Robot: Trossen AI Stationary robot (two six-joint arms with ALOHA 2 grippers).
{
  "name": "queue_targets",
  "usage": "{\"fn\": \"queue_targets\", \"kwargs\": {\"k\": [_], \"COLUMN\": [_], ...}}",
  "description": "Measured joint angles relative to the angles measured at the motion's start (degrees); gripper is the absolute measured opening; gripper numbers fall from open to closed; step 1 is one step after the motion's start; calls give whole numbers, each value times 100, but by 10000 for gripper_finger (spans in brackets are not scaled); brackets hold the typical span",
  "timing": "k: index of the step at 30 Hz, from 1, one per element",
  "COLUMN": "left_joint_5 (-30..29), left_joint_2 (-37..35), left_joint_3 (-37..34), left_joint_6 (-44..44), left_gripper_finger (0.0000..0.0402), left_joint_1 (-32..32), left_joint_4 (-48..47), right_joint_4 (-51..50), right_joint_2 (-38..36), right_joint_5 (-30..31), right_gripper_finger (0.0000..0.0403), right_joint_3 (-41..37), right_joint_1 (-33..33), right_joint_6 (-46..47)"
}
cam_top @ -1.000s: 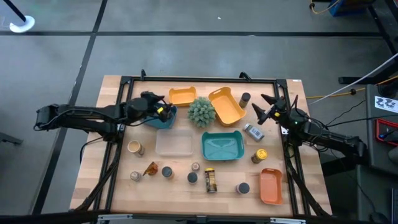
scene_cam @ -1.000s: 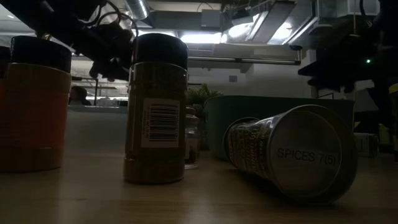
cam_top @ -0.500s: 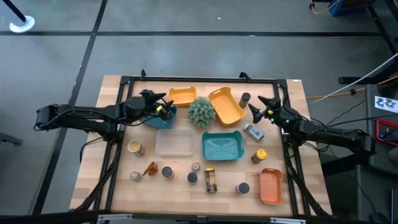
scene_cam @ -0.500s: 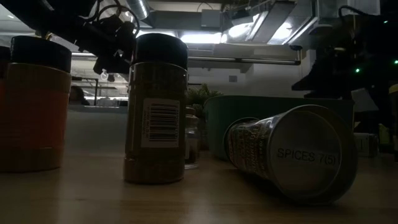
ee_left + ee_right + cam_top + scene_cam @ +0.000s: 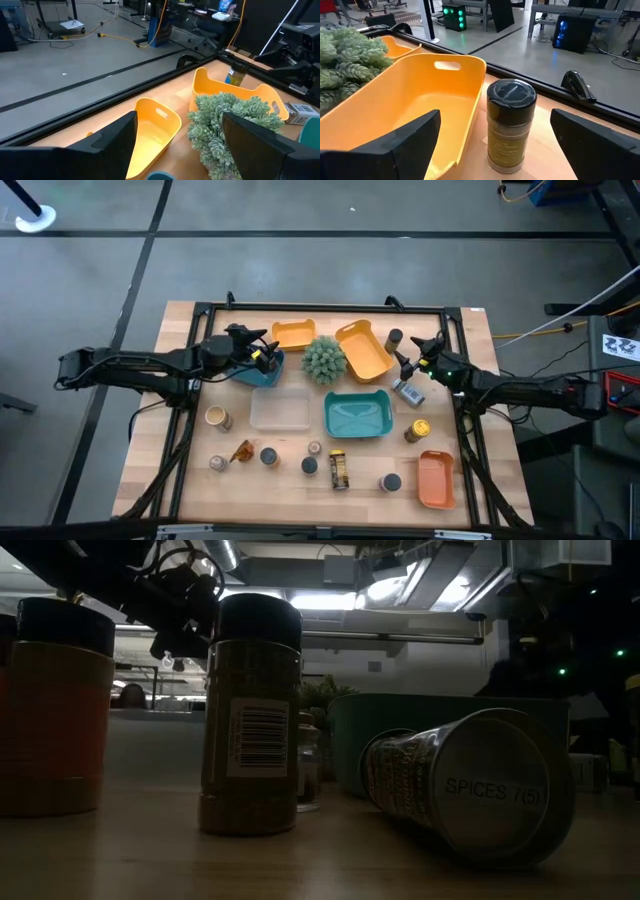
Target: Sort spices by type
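A crowded wooden surface [image 5: 190,480] carries trays, a spiky plant [image 5: 324,359] and a scatter of spices, none yet visibly gathered by type. The big orange tray [image 5: 427,105] sits just beside a dark-capped jar [image 5: 510,125], which stands upright near the surface's far right corner. The right tool [image 5: 415,363], fingers spread wide and empty, points at that jar from close range. The risk here is judged to be a knock: one finger could strike the tray wall or clip the cap, tipping the tall, narrow jar before the grip closes. A spice container [image 5: 407,391] lying just below the tool could also be nudged by the arm. The left tool [image 5: 257,358] hangs over a teal tray [image 5: 262,373], fingers parted with nothing seen between them. Remaining jars and tins [image 5: 268,455] lie well apart along the near edge.
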Motion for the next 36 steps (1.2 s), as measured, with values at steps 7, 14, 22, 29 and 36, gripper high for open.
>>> {"fn": "queue_targets", "kwargs": {"k": [7,14,22,29,36], "left_joint_5": [1,1,-1,0,-1], "left_joint_2": [0,0,0,0,0], "left_joint_3": [0,0,0,0,0], "left_joint_6": [0,0,128,127,129], "left_gripper_finger": [274,274,274,274,274], "left_joint_1": [1,0,-2,-2,-2], "left_joint_4": [-4,-5,-5,-31,-28], "right_joint_4": [528,1166,1361,1266,1283], "right_joint_2": [609,1216,1880,2479,2905], "right_joint_5": [320,418,665,944,669], "right_gripper_finger": [376,376,376,376,376], "right_joint_3": [0,2,315,670,779], "right_joint_1": [0,0,-1,-4,-417], "right_joint_6": [2,54,63,33,218]}}
